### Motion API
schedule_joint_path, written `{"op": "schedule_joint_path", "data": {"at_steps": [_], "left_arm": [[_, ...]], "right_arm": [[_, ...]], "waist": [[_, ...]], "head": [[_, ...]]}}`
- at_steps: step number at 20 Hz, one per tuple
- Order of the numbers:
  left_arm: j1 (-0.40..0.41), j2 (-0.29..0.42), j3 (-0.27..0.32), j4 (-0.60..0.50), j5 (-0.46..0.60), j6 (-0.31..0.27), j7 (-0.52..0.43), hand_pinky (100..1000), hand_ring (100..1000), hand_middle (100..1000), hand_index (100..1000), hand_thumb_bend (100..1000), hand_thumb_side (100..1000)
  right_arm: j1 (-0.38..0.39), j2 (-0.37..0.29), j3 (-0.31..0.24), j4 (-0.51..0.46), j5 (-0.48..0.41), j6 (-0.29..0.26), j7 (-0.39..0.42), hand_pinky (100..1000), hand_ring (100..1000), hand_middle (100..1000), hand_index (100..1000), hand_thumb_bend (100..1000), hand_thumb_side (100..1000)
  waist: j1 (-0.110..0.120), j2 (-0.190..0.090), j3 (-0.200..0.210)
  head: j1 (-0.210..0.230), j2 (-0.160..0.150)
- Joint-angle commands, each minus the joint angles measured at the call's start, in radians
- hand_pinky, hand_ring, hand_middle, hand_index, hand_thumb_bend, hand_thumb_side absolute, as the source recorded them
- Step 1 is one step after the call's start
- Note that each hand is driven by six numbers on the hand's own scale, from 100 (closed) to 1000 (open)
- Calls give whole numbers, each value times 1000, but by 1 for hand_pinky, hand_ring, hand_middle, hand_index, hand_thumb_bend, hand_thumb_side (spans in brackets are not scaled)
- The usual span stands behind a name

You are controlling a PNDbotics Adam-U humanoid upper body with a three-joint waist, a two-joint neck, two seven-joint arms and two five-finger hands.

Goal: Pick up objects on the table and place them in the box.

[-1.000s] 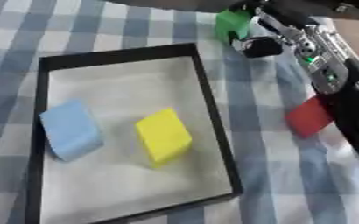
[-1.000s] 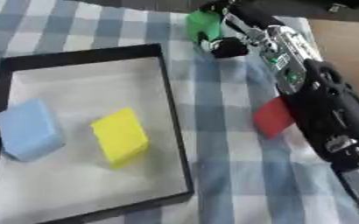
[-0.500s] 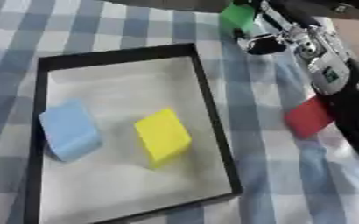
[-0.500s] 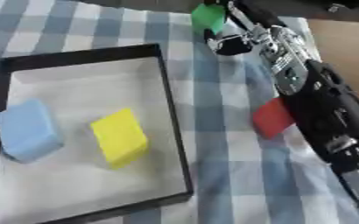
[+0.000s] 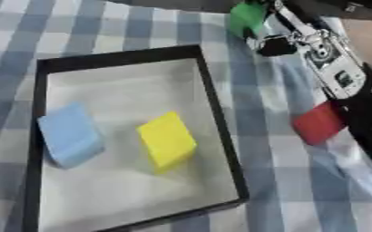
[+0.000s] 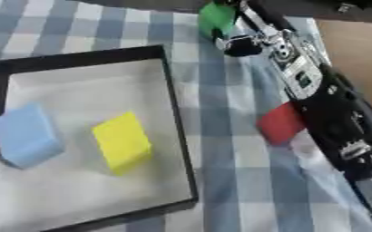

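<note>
the right hand (image 6: 245, 38) sits at the top of the frame, right of centre, at the end of a black and silver arm that runs in from the lower right. its fingers are curled round a green block (image 6: 216, 18), which shows just above and to the left of the hand, near the top edge. whether the block is lifted off the cloth or resting on it cannot be told.

a red block (image 6: 280, 123) lies on the blue and white checked cloth of the table (image 6: 229, 181), right of centre, its right side tucked against and partly hidden by the forearm.

the box (image 5: 221, 136) is a shallow black-rimmed tray with a pale floor, filling the left and middle of the frame. inside it a light blue block (image 5: 68, 135) lies toward the left wall, and a yellow block (image 5: 167, 140) lies near the middle, closer to the right wall. the two are apart and only the blue one touches the rim.

the left hand shows in neither view.
</note>
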Motion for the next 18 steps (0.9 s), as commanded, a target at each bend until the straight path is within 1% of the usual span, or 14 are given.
{"op": "schedule_joint_path", "data": {"at_steps": [1, 5, 8, 11, 15, 18], "left_arm": [[19, 6, -9, 14, -1, 4, -1, 633, 734, 703, 801, 406, 641], [32, 11, -6, 19, -10, 4, 4, 633, 735, 703, 802, 408, 638], [43, 16, -4, 24, -18, 4, 7, 633, 736, 703, 802, 408, 636], [52, 20, -4, 30, -25, 4, 8, 632, 736, 703, 802, 409, 633], [68, 22, -3, 40, -32, 6, 10, 632, 736, 703, 802, 410, 629], [86, 23, -2, 50, -36, 7, 12, 632, 736, 703, 802, 411, 627]], "right_arm": [[-10, -21, 0, -63, -55, 10, 7, 870, 561, 602, 611, 100, 100], [-19, -38, 17, -165, -125, 8, 32, 865, 558, 601, 608, 100, 100], [-27, -48, 46, -249, -177, 10, 58, 863, 558, 601, 608, 100, 100], [-36, -49, 79, -329, -226, 27, 84, 862, 560, 600, 610, 100, 100], [-56, -18, 117, -422, -288, 65, 117, 860, 560, 600, 610, 100, 100], [-74, 17, 141, -491, -336, 92, 140, 859, 559, 598, 609, 100, 100]], "waist": [[8, -36, -17], [15, -72, -49], [21, -107, -73], [25, -141, -91], [32, -193, -116], [37, -230, -136]], "head": [[6, 15], [10, 48], [15, 71], [22, 88], [37, 117], [51, 147]]}}
